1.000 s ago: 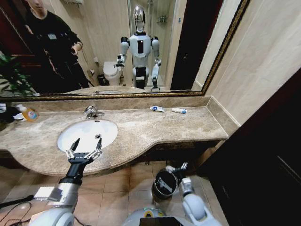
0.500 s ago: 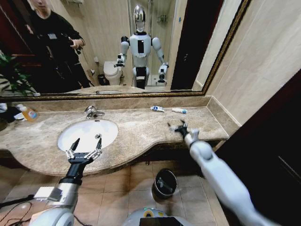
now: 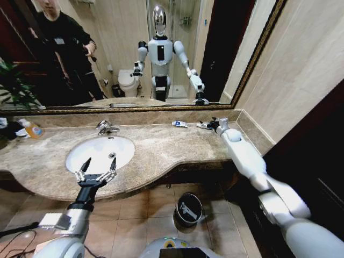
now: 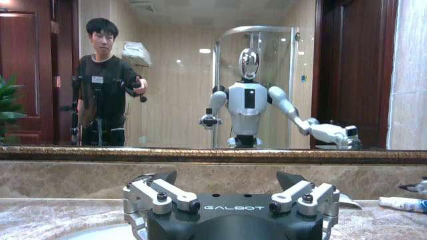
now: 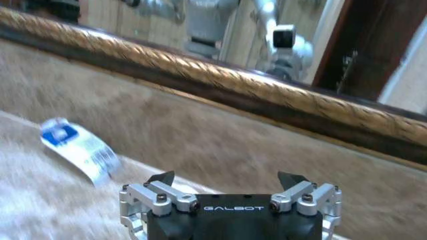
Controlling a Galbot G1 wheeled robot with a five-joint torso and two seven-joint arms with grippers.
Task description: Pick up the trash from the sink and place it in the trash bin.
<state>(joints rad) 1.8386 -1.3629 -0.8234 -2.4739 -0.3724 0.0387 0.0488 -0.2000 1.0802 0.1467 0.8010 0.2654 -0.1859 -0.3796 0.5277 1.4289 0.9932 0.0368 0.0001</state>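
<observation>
Two white-and-blue tubes of trash lie on the marble counter by the back wall, one (image 3: 179,124) free and one (image 3: 201,126) at my right gripper's tips. My right gripper (image 3: 209,125) is stretched out to that back right corner, open and holding nothing. In the right wrist view a white-and-blue tube (image 5: 77,147) lies off to one side of the open right gripper (image 5: 227,176). My left gripper (image 3: 97,169) hovers open over the front rim of the white sink (image 3: 86,148). The black trash bin (image 3: 188,208) stands on the floor under the counter's edge.
A chrome faucet (image 3: 105,128) stands behind the basin. An orange-labelled bottle (image 3: 33,129) sits at the counter's far left. A mirror with a gold frame (image 3: 134,109) runs along the back wall. A dark door panel (image 3: 306,161) closes the right side.
My right arm has swung up from the trash bin near the floor to the counter's back right corner by the tubes. The left arm has not moved.
</observation>
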